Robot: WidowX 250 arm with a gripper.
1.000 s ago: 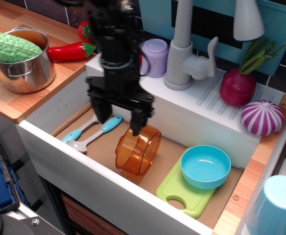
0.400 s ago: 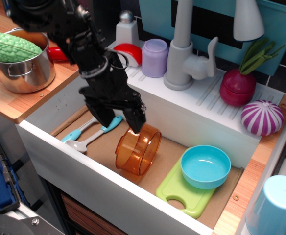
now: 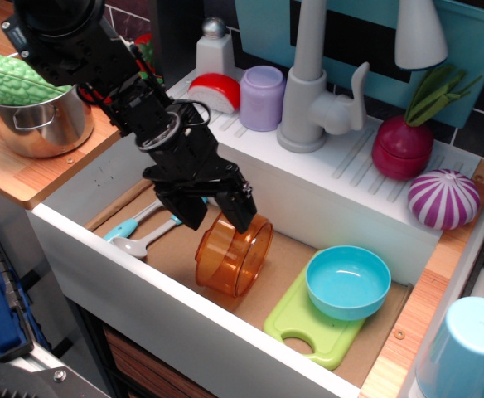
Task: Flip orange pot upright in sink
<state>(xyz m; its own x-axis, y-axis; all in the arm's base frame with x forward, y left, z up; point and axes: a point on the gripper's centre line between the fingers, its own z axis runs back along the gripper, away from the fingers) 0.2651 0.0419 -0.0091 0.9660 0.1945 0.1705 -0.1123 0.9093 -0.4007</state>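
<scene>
Above the sink (image 3: 101, 186), the wide-spread hand (image 3: 217, 217) is best lowered astride the upper wall of the sideways orange pot (image 3: 234, 254), then closed and rotated.

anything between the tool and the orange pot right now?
Nothing. In the only view, the open tool sits just above the rim of the orange pot, which lies on its side in the sink. Contact can't be judged. The spoons lie to the side.
</scene>
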